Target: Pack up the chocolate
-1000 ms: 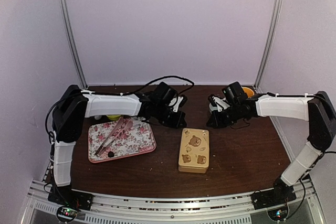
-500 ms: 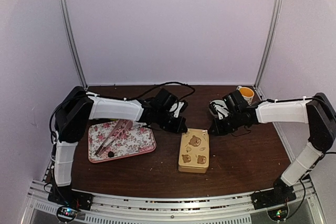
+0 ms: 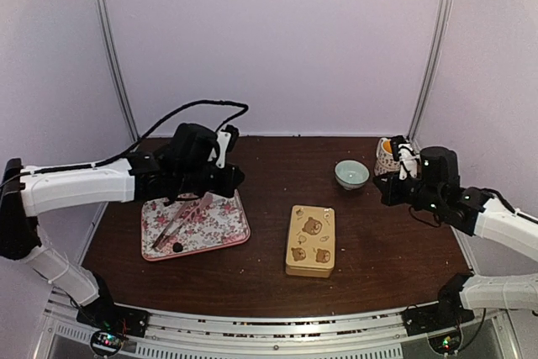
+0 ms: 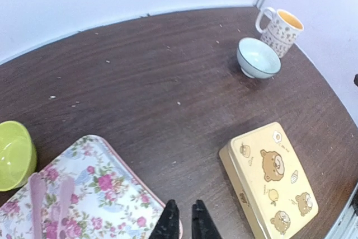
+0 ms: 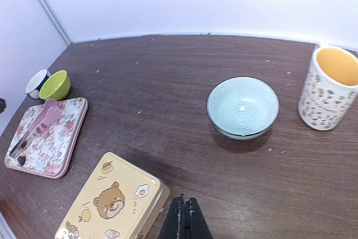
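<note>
One small dark lump of chocolate point(image 3: 177, 247) lies on the near part of the flowered tray point(image 3: 227, 229), beside the pink tongs point(image 3: 189, 212); it also shows as a dark speck point(image 5: 21, 160) in the right wrist view. The closed yellow bear tin point(image 3: 310, 240) sits mid-table. My left gripper point(image 3: 217, 181) hovers over the tray's far right corner; in its wrist view this left gripper point(image 4: 184, 223) has the fingers a narrow crack apart with nothing between them. My right gripper point(image 3: 393, 189) hangs at the right, near the mug. Seen from its own wrist, the right gripper point(image 5: 184, 219) is shut and empty.
A light blue bowl point(image 3: 351, 174) and a patterned mug with a yellow inside point(image 3: 387, 154) stand at the back right. Behind the tray are a green bowl point(image 5: 54, 85) and a small dark cup point(image 5: 36, 82). White walls close in the table.
Both arms have drawn back from the middle: the left swung left over the tray, the right pulled to the right edge. The blue bowl is uncovered. The left fingers have parted slightly.
</note>
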Robot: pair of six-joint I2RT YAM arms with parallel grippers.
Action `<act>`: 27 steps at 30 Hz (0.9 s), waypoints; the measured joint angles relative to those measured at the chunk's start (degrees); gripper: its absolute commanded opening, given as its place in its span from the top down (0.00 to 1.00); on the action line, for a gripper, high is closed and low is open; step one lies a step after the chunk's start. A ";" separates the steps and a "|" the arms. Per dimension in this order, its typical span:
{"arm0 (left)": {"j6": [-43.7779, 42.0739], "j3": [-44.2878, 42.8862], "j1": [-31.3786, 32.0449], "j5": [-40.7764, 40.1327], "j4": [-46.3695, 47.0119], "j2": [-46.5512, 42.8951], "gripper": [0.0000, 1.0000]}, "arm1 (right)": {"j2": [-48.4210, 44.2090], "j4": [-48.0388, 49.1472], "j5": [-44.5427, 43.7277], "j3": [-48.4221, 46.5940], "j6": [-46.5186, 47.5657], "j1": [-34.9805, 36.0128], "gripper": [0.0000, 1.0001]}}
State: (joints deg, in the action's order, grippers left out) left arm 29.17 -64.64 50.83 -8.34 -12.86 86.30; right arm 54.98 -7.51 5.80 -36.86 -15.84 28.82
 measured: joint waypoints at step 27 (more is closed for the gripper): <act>-16.41 27.10 -6.14 -38.53 7.34 -30.40 0.08 | -24.28 33.35 -33.59 30.21 15.28 -2.32 0.07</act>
State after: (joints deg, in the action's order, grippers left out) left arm 12.75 -37.54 44.69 -46.87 -5.52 55.90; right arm 30.70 25.85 -27.79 -6.66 -0.56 26.50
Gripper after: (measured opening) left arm 0.973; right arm 0.922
